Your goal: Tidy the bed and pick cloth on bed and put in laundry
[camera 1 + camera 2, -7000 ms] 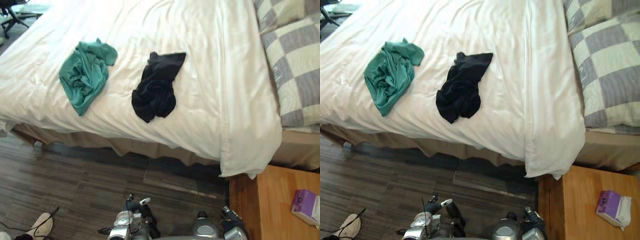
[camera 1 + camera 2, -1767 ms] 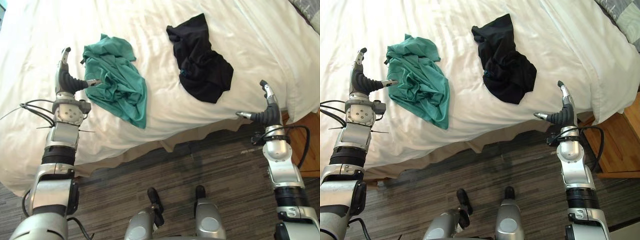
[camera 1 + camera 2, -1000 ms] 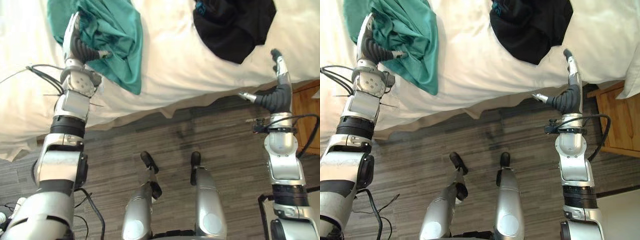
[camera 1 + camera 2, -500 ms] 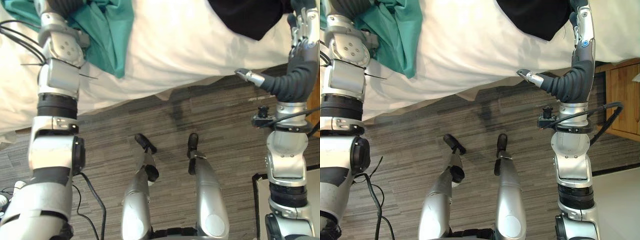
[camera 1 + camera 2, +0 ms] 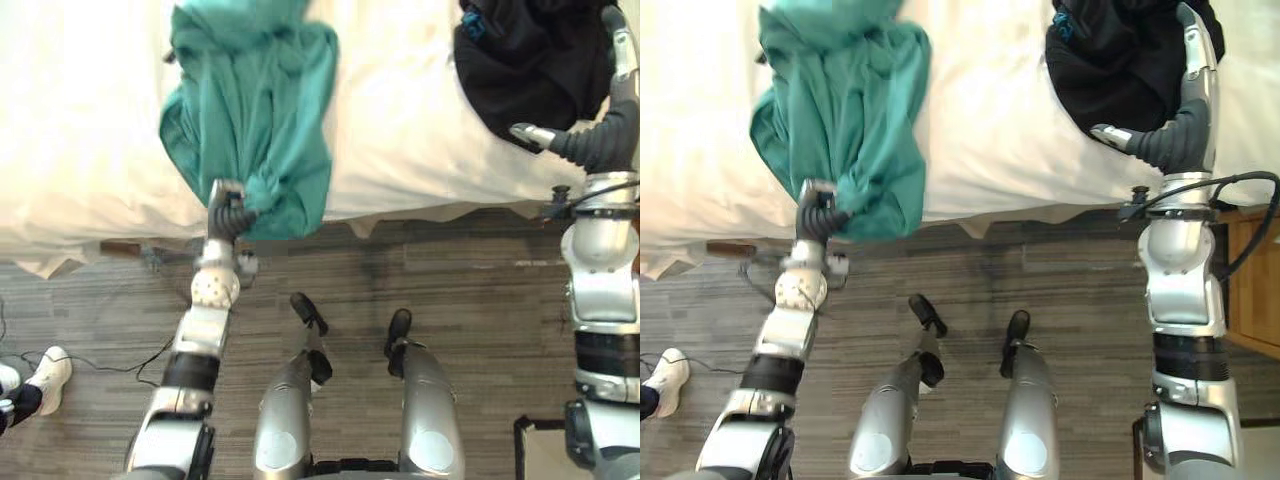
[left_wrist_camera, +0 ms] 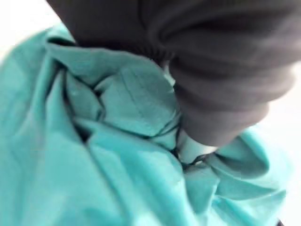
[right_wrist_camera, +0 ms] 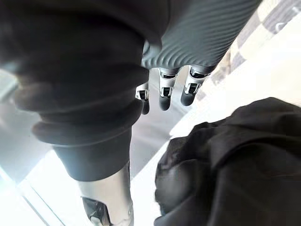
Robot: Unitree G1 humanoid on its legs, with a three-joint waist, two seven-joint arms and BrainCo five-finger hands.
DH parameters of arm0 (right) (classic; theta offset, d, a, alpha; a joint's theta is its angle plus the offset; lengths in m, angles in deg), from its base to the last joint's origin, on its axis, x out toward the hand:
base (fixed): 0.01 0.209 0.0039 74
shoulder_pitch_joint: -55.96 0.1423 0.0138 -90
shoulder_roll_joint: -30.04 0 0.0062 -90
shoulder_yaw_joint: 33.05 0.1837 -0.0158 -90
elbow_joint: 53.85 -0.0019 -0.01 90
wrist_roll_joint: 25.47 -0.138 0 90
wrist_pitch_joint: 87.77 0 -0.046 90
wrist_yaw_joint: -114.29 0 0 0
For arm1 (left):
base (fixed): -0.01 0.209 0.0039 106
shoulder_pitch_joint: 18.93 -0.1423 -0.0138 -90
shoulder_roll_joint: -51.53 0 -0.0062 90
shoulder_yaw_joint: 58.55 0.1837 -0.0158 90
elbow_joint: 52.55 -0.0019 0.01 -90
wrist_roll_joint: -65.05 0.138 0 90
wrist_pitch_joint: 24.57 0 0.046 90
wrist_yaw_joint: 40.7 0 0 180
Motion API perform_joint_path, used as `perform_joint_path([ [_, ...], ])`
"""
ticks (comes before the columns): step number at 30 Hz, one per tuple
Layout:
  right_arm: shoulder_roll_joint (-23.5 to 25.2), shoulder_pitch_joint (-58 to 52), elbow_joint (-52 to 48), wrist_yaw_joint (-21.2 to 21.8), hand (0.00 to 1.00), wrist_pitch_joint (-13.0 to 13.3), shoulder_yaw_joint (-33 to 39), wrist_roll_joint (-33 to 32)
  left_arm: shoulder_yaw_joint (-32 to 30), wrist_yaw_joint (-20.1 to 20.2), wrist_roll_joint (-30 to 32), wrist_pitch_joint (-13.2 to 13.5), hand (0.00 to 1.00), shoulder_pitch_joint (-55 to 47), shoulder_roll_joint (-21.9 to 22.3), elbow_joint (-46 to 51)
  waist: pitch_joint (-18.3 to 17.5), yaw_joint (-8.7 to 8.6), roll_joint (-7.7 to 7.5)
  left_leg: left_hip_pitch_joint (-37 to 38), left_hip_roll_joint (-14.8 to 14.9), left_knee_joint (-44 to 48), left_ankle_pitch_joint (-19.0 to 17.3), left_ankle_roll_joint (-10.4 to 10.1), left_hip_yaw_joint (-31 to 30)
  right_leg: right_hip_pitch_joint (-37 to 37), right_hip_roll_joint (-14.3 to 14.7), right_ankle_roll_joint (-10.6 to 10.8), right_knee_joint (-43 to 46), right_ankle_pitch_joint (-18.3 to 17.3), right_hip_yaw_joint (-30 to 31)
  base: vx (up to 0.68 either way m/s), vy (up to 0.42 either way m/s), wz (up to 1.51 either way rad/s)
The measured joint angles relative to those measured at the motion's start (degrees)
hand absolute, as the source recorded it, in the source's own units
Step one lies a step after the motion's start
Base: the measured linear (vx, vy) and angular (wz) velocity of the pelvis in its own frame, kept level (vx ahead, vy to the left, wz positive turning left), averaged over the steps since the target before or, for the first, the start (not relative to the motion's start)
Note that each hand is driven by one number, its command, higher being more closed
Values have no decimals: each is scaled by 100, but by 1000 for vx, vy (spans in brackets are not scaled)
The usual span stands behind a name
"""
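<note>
A teal green cloth (image 5: 250,110) lies bunched on the white bed (image 5: 80,120) and hangs over its near edge. My left hand (image 5: 230,212) is shut on the cloth's lower end at that edge; up close the teal folds (image 6: 94,155) are gathered under the hand's dark cover (image 6: 211,70). A black cloth (image 5: 530,60) lies crumpled on the bed to the right. My right hand (image 5: 1175,130) stands upright against the black cloth's right side, its fingers (image 7: 164,94) straight and open, holding nothing. The black cloth (image 7: 225,165) lies just beside them.
Dark wood-plank floor (image 5: 450,270) runs along the bed's near edge. A wooden nightstand (image 5: 1252,290) stands at the right by the bed. A person's white shoe (image 5: 45,372) rests on the floor at the far left.
The view has shifted. My left hand has curled shut on the green cloth's end at the bed's near edge. My right hand has opened wider by the black cloth.
</note>
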Motion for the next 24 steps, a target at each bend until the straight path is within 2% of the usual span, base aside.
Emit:
perform_joint_path([
  [3, -501, 406, 837, 120, 0, -50, -29, -69, -152, 92, -345, -25, 100, -742, 0, 1, -5, 113, 35, -106, -26, -59, 75, -94, 2, -192, -20, -8, 107, -14, 46, 25, -79, 0],
  [6, -1106, 1032, 1792, 262, 0, -97, -335, -200, -305, 196, -755, -20, 100, -963, 2, 37, -8, 228, 165, -281, -72, -115, 163, -23, -10, -455, -76, -33, 271, -29, 59, 0, -80, 6],
  [8, -1349, 1361, 2103, 342, 0, -101, -497, -231, -318, 201, -951, -6, 100, -987, 0, 191, -4, 295, 253, -409, -107, -115, 202, -72, 1, -642, -124, -36, 369, -31, 107, -19, -58, 4],
  [9, -1433, 1548, 2277, 385, 100, -100, -566, -234, -333, 208, -1083, 8, 100, -995, 0, 300, 2, 310, 297, -477, -129, -115, 213, -86, 6, -753, -165, -49, 450, -42, 118, -29, -47, 6],
  [12, -1607, 2280, 2827, 493, 100, -58, -941, -518, -647, 326, -1404, 76, 100, -999, -8, 703, 15, 306, 351, -764, -202, -117, 233, -104, 110, -1245, -292, -86, 770, -79, 242, -51, -44, 1],
  [17, -1745, 3131, 3294, 524, 100, -43, -1523, -894, -794, 451, -1648, 164, 100, -996, -7, 886, 30, 296, 407, -874, -244, -121, 207, -129, 315, -1515, -358, -87, 909, -79, 394, -39, -6, -5],
  [21, -1716, 3090, 3285, 526, 100, -41, -1580, -962, -800, 560, -1780, 189, 100, -1012, 133, 887, 26, 304, 410, -849, -253, -117, 211, -127, 337, -1478, -381, -87, 916, -78, 384, 6, -7, 1],
  [24, -1380, 2428, 3159, 479, 100, -68, -1237, -966, -669, 603, -1778, 185, 100, -1118, 469, 922, 22, 313, 407, -448, -253, -115, 229, -104, 304, -968, -389, -89, 826, -84, 255, 29, -36, 7],
])
